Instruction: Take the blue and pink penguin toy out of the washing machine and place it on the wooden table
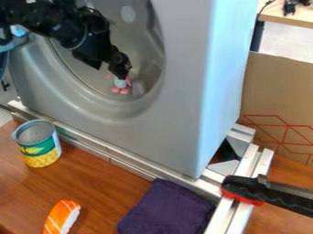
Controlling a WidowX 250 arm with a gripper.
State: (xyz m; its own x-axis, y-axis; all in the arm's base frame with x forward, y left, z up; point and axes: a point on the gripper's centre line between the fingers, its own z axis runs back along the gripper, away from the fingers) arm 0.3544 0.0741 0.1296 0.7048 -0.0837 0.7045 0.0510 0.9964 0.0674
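"One grey machine (pixel 174 125), one purple cloth (pixel 165 210), one can (pixel 40 147), one sushi piece (pixel 61 216), one small pink-and-white toy (pixel 121 84)."
"And the gripper (pixel 121 75)?"
"Its tip meets that toy inside the machine's round opening (pixel 139 50); how wide it stands, I can't tell."

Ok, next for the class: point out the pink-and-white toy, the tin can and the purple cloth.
Pink-and-white toy (pixel 120 84): camera view, on its pale body.
Tin can (pixel 39 149): camera view, on its label.
Purple cloth (pixel 166 211): camera view, middle of its upper surface.
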